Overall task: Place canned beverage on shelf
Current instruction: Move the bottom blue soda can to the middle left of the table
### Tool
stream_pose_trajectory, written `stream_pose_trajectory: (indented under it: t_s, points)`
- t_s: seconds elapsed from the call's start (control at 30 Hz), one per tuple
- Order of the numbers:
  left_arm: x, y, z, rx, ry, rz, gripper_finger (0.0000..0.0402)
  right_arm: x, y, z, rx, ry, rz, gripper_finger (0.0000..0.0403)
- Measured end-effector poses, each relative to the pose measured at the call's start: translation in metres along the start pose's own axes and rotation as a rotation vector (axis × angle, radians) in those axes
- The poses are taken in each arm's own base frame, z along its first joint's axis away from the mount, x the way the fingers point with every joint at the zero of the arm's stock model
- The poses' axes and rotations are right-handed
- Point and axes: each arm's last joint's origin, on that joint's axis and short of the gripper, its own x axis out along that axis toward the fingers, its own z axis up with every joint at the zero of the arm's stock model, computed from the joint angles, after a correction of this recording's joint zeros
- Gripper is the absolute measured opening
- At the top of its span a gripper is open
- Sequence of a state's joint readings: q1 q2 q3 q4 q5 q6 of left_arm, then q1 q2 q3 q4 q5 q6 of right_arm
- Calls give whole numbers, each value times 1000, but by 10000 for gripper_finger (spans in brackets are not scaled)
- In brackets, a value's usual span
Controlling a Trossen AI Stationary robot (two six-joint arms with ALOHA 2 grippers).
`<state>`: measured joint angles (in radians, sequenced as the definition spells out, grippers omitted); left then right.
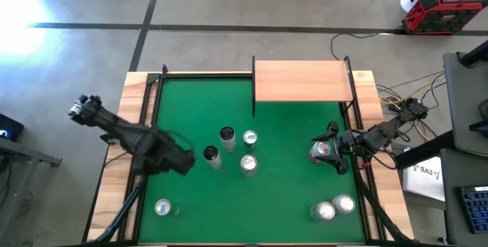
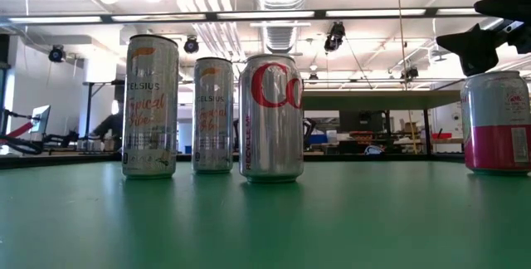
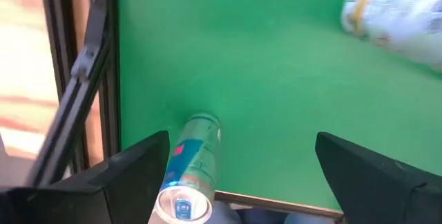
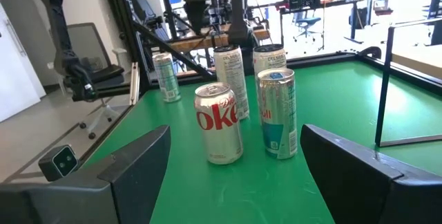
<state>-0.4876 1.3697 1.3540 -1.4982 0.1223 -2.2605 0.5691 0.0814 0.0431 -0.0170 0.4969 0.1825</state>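
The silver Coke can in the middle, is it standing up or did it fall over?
Standing up. The silver Diet Coke can stands upright on the green felt table in the low view, and the right wrist view shows its round top facing up.

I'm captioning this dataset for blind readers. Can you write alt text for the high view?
Overhead view of a green felt table: the right gripper hovers open around a pink-and-silver can near the right edge, below the empty pale-wood shelf. Four cans cluster mid-table, and the left arm moves at the left.
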Motion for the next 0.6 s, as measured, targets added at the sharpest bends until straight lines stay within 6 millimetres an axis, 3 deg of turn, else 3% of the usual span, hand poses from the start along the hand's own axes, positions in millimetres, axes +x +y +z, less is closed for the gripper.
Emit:
stream_pose_trajectory:
  t_s: [0.27,0.6]
  points:
    - [23,29,-45,-120,0,5,347,0,0,0,0,0,0,315]
    - [56,46,-87,-123,-56,19,347,0,0,0,0,0,0,315]
